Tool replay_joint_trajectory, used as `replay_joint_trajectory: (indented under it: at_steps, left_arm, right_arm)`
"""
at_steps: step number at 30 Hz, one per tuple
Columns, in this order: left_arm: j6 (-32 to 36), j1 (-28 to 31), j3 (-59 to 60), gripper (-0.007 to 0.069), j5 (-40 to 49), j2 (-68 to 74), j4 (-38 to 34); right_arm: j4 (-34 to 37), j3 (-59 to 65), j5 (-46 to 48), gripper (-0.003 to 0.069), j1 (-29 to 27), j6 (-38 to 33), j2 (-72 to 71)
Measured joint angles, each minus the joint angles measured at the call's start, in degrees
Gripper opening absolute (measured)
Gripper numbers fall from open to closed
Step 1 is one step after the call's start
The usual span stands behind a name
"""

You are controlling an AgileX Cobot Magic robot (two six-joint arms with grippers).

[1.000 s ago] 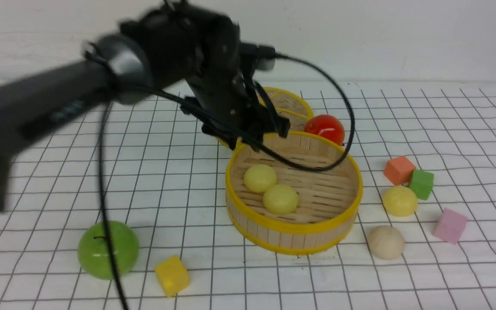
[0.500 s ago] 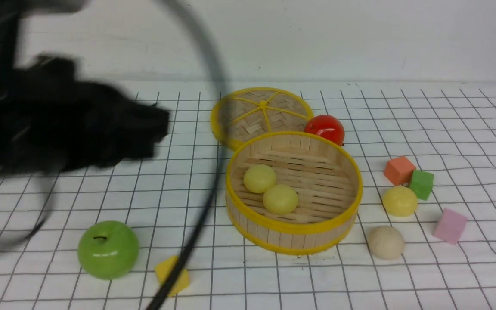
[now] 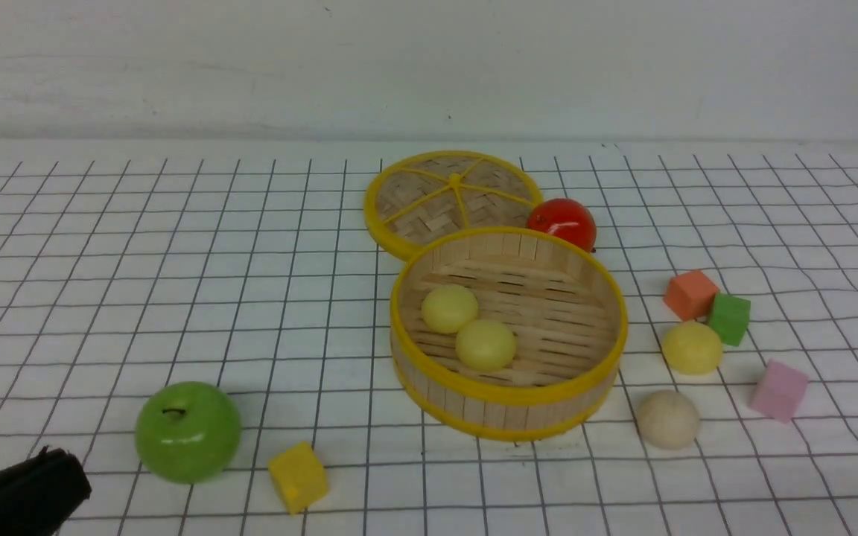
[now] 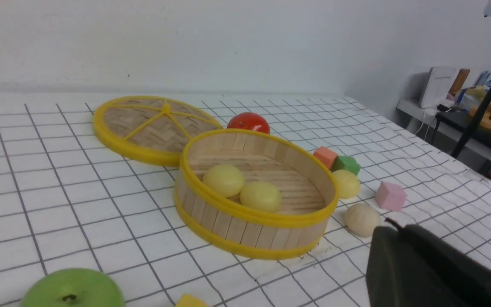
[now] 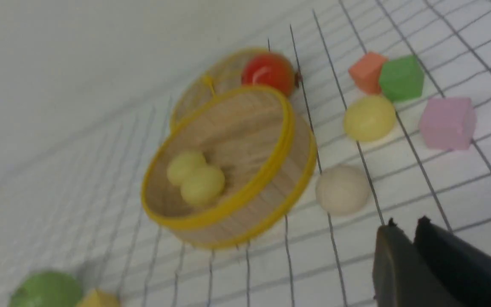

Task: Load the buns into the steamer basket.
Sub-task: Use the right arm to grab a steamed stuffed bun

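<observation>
Two pale yellow round buns (image 3: 450, 308) sit touching on the slatted floor of the deep round bamboo steamer basket (image 3: 507, 393), so by my count we're halfway. Two more wait out on the white gridded counter (image 3: 250, 313), both to the basket's right. There's a third pale yellow bun (image 3: 691, 348) snug beside a small green cube (image 3: 729, 318), and a cream-beige round bun (image 3: 667, 419) nearer the robot, standing free.

The left hand (image 4: 392, 226) is held high at the near left corner, fingers together and nothing in them, with the whole basket between it and those buns. The right hand (image 5: 405, 224) is nearly closed and empty too. Here's the key: the cream-beige bun lies near, ahead of its fingertips, with nothing between. That's the right arm's pick, I'd say, and it must open first. It's a round ball, so there's no long axis to line up.
</observation>
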Motion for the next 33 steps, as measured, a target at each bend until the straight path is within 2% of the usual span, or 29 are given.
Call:
replay_joint_trajectory:
  at_steps: [3, 8, 13, 17, 20, 28, 31, 33]
  left_arm:
    - [0.1, 0.0, 0.1, -0.0013, 0.6, 0.0, 0.3]
    - [0.2, 0.0, 0.1, -0.0013, 1.1, 0.0, 0.9]
    - [0.2, 0.0, 0.1, -0.0013, 3.3, 0.0, 1.2]
    - [0.2, 0.0, 0.1, -0.0013, 4.7, 0.0, 2.0]
    - [0.2, 0.0, 0.1, -0.0013, 4.7, 0.0, 2.2]
    - [0.2, 0.0, 0.1, -0.0013, 4.9, 0.0, 2.4]
    - [0.2, 0.0, 0.1, -0.0013, 4.9, 0.0, 2.4]
    - [0.2, 0.0, 0.1, -0.0013, 4.9, 0.0, 2.4]
  right_arm:
    - [-1.9, -14.5, 14.3, 0.0006, 0.0, -7.0, 16.1]
    - [-4.4, -30.5, 27.7, 0.0, 0.4, -13.1, 40.2]
    - [-7.8, -37.3, 26.6, 0.0, 7.8, -13.2, 57.7]
    - [-11.8, -42.2, 22.6, 0.0013, 13.0, -10.4, 67.3]
    - [-13.2, -45.6, 22.0, 0.0045, 13.8, -8.5, 73.1]
    - [-16.0, -54.0, 20.7, 0.0287, 14.0, -8.0, 89.3]
    - [-16.1, -54.6, 18.9, 0.0327, 14.1, -8.0, 90.6]
    - [-16.1, -54.6, 18.0, 0.0328, 14.1, -8.0, 90.7]
